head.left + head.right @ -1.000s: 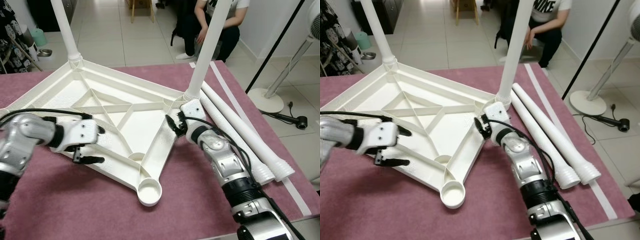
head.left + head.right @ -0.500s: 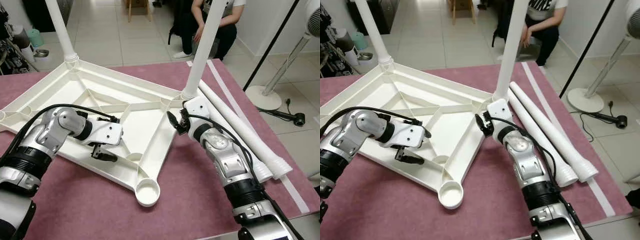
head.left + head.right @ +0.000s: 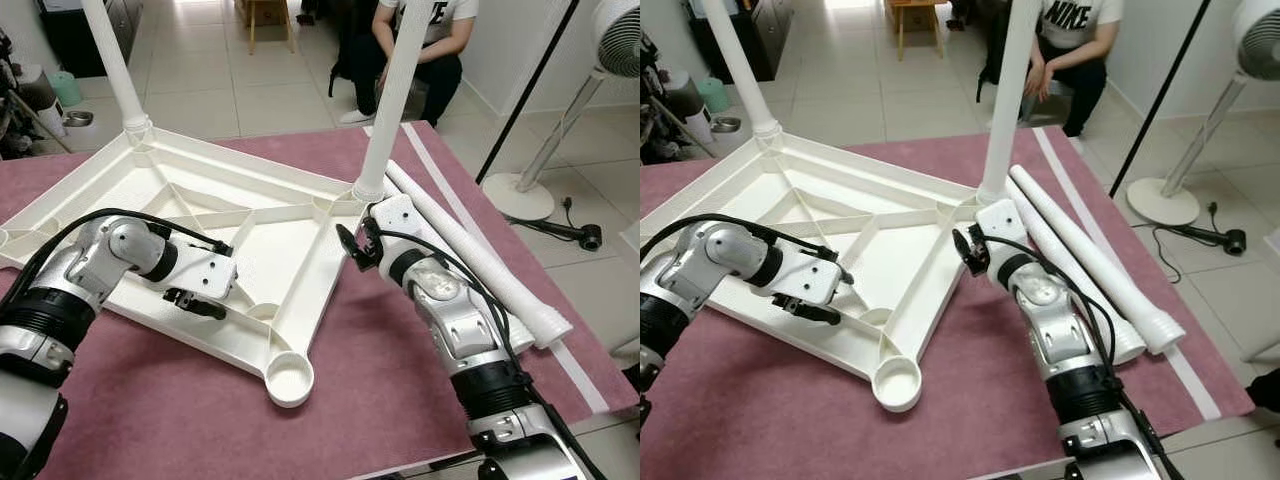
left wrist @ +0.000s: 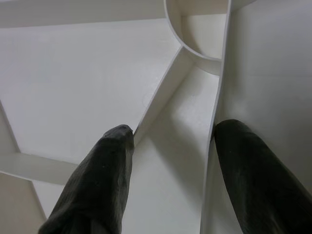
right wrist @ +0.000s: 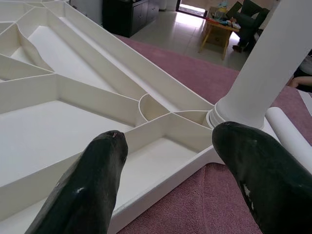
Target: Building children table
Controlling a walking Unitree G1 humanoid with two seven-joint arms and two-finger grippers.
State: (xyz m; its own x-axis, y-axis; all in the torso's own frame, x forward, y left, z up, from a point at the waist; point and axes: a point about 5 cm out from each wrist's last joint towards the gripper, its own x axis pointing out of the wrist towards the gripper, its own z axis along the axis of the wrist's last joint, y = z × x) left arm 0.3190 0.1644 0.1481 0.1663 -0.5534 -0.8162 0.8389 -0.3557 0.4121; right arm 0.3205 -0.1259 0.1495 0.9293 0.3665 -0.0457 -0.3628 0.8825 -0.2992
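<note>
The white table top [image 3: 130,190] lies upside down on a maroon cloth. Two white legs stand upright in its sockets, one at the far corner [image 3: 112,55] and one at the right corner [image 3: 392,100]. The near corner socket [image 3: 288,378] holds nothing. Two loose legs [image 3: 480,265] lie side by side to the right. My left gripper [image 3: 224,281] is open over the top's near edge, and its fingers [image 4: 97,190] straddle a rib. My right gripper [image 3: 350,250] is open at the top's right edge, beside the base of the upright leg [image 5: 253,92].
A person [image 3: 425,35] sits on a low stool behind the work surface. A fan stand [image 3: 525,190] and a cable are on the floor to the right. A white strip [image 3: 580,370] runs along the cloth's right side, close to the edge.
My left gripper has moved slightly to the right. The right gripper has hardly moved. The camera has shifted slightly.
</note>
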